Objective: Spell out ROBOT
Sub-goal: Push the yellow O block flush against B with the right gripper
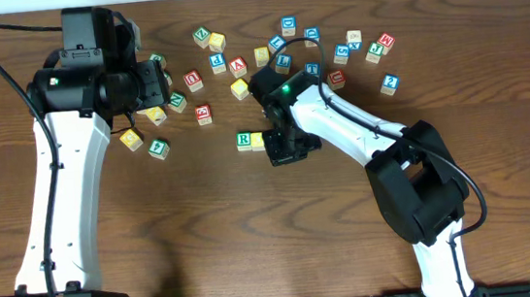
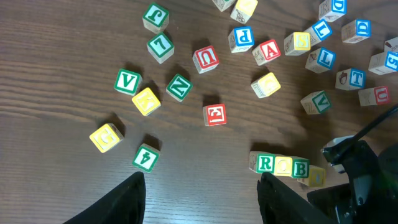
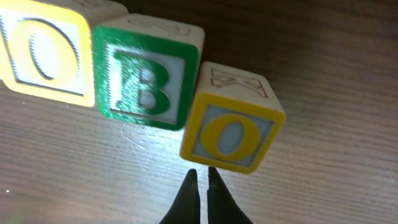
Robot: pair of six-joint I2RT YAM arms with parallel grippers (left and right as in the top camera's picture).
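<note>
Your right fingers (image 3: 186, 200) are pinching shut on nothing, just beside the tilted yellow O cube (image 3: 233, 134); your left fingers (image 2: 124, 202) are hanging parted, empty.

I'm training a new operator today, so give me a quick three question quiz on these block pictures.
1. True or false: the right pincer is shut with nothing between its fingers.
2. Multiple choice: the line begun by the green R cube lacks which ROBOT letter? A) B, B) T, C) O.
3. Fill in: the yellow cube nearest that pincer's tips shows the letter ___.
Key: 1 true; 2 B; 3 O.
</note>
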